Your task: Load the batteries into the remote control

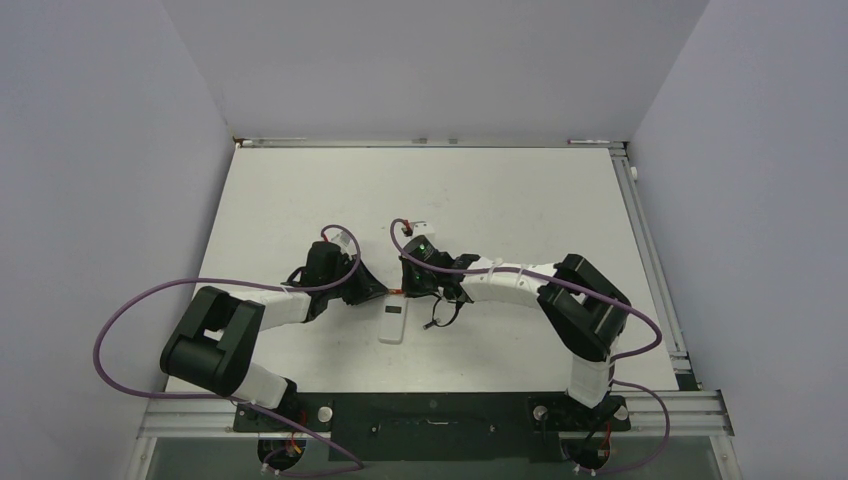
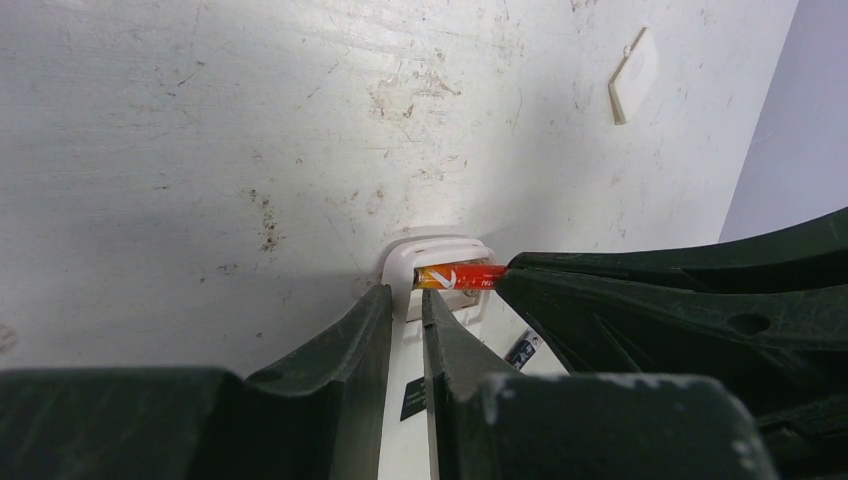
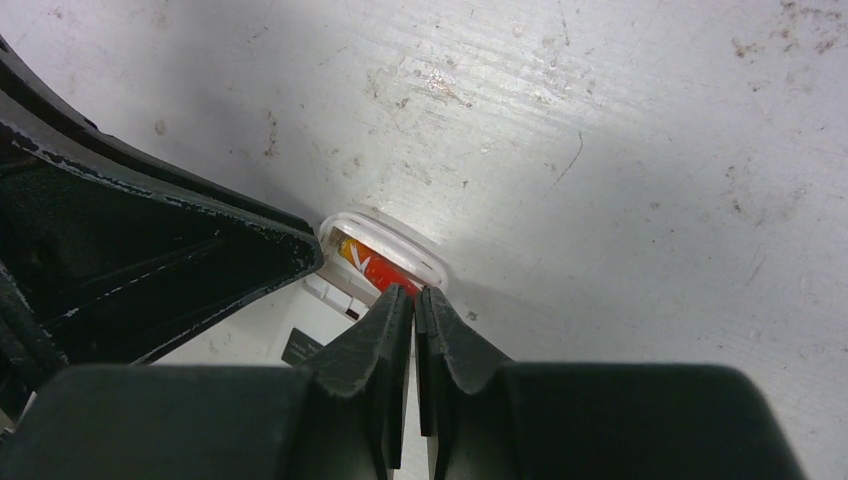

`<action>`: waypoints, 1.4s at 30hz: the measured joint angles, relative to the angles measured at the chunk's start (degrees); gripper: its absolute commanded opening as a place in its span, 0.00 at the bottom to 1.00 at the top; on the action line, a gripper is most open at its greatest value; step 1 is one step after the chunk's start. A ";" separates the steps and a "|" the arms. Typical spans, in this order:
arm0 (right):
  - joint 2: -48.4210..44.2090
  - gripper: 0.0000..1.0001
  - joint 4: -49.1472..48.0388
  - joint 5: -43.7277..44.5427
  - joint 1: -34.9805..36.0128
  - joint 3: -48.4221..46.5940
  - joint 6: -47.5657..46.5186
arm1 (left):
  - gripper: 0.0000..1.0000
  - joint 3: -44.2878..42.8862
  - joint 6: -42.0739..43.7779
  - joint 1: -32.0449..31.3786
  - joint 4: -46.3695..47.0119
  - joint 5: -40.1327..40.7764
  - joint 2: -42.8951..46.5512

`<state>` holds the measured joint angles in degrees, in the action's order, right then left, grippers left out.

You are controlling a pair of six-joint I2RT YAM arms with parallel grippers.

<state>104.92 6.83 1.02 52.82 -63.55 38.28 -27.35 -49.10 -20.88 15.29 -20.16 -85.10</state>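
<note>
one reddish battery (image 2: 458, 277) inside remote control (image 1: 394, 325)

- Red battery (image 3: 372, 267): its near end is hidden behind the pressed-together tips of the right gripper (image 3: 412, 292).
- Remote control (image 2: 440, 252): partly covered by the left gripper (image 2: 407, 300); its far end and part of its body show.
- Dark label (image 2: 414, 400) on the handset: print too small to read.
- From overhead the battery is a reddish speck; its seating cannot be told.
</note>
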 measured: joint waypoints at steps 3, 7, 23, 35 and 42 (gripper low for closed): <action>0.52 0.09 -0.11 0.00 0.00 -0.22 0.02 | 0.14 0.00 0.00 0.00 0.00 -0.09 0.00; 1.44 0.09 -0.39 0.07 -0.02 -0.83 0.17 | 0.14 0.00 0.00 -0.07 -0.02 -0.09 -0.13; 4.11 0.09 1.40 0.28 -0.24 -3.89 -0.24 | 0.14 0.09 0.02 -0.17 0.02 -0.07 -0.13; 5.46 0.09 4.42 2.75 1.68 -6.64 -1.60 | 0.14 0.13 0.00 -0.63 0.44 -0.52 -0.13; 5.46 0.12 7.06 4.66 2.40 -7.93 -1.66 | 0.14 0.63 -0.02 -0.76 1.31 -0.79 -0.11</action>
<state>110.39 13.89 5.67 55.22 -71.48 36.62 -26.72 -49.12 -21.65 16.60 -20.95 -85.21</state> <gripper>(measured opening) 0.089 0.142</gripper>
